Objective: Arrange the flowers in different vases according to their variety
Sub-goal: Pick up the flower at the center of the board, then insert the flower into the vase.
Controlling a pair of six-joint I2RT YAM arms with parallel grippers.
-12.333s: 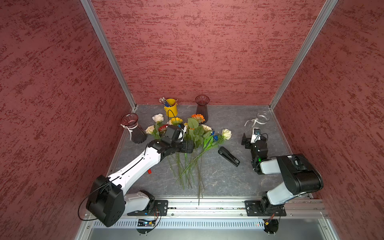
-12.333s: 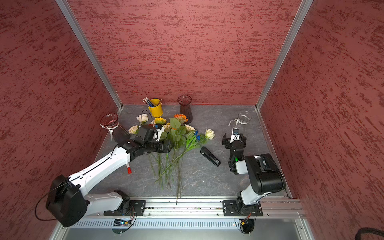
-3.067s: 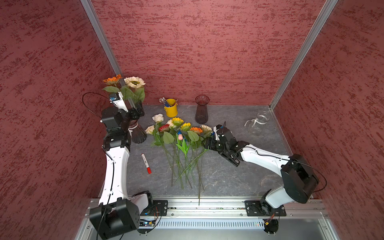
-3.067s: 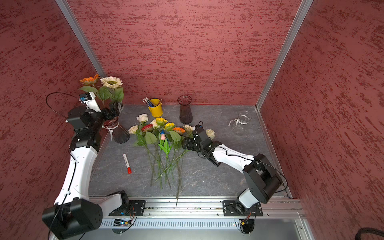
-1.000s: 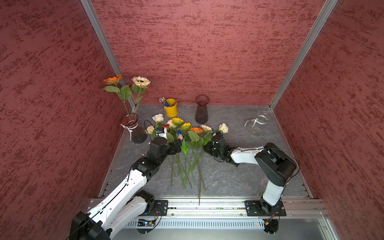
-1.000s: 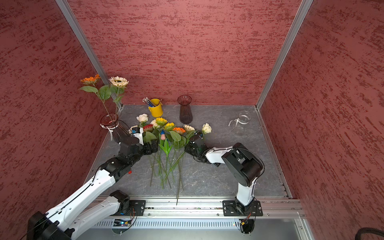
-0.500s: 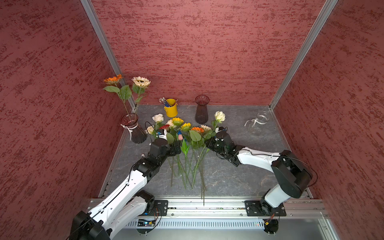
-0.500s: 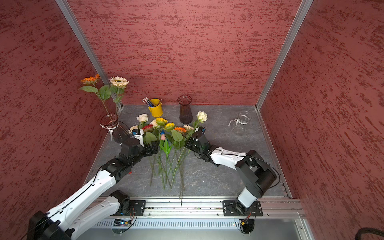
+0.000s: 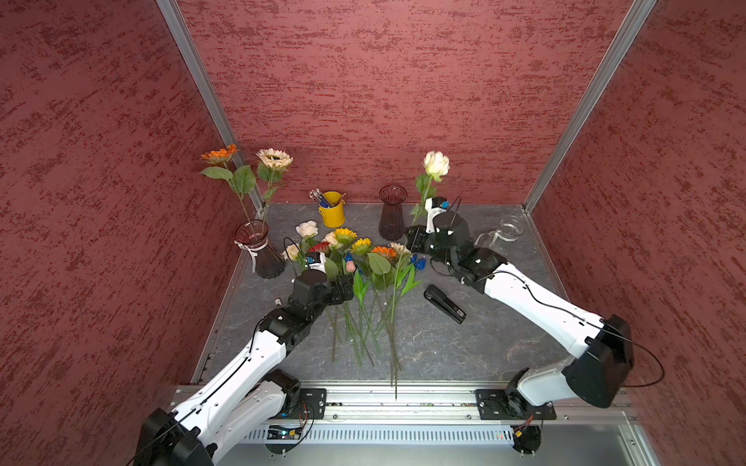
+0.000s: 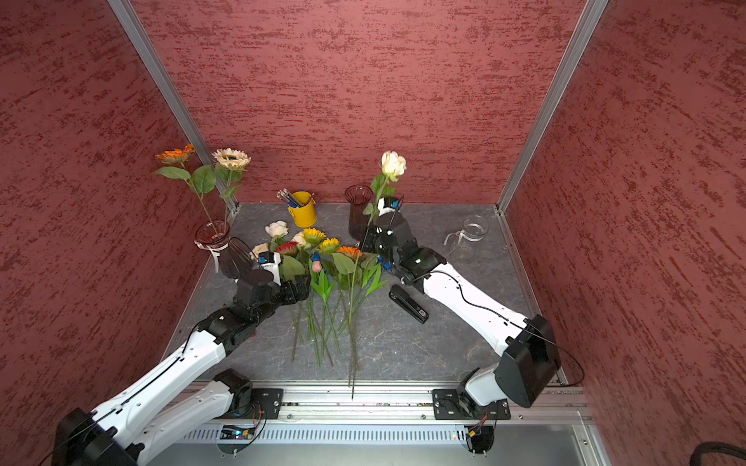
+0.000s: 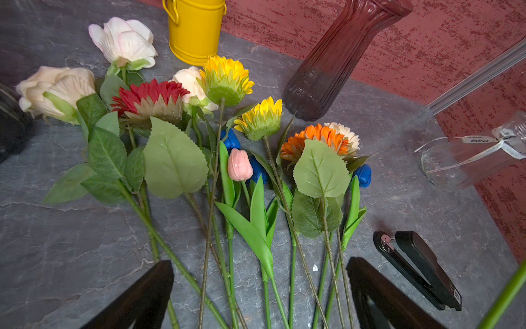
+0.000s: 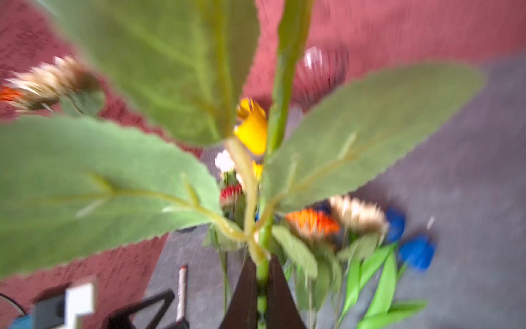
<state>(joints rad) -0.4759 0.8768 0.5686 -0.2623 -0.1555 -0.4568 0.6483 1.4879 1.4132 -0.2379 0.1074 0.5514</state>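
The right pincer (image 12: 262, 273) is closed tight on the green stem of a white rose (image 9: 436, 163). It grips the stem just below the leaves, so the bloom stands high above it and leans a little. The rose is just beside the empty dark vase (image 9: 391, 218), on the side of that vase away from the yellow bucket (image 9: 333, 214).

I think the rose is meant for this vase, and here is the first danger. The lower end of the stem hangs far below the pincer, and the vase mouth is narrow. The stem may miss it, or strike the rim and tip the vase over. The leaves may also catch on the rim. The right wrist view is blurred and full of leaves, so it helps little.

The left pincer (image 11: 257, 273) is wide open and holds nothing. It hangs low over the stems of the flowers (image 11: 176, 159) that lie on the table (image 9: 444, 355) in front of the bucket. These stems lie close together and cross each other. If it closes here, it may take two kinds at once, or drag the neighbours away.
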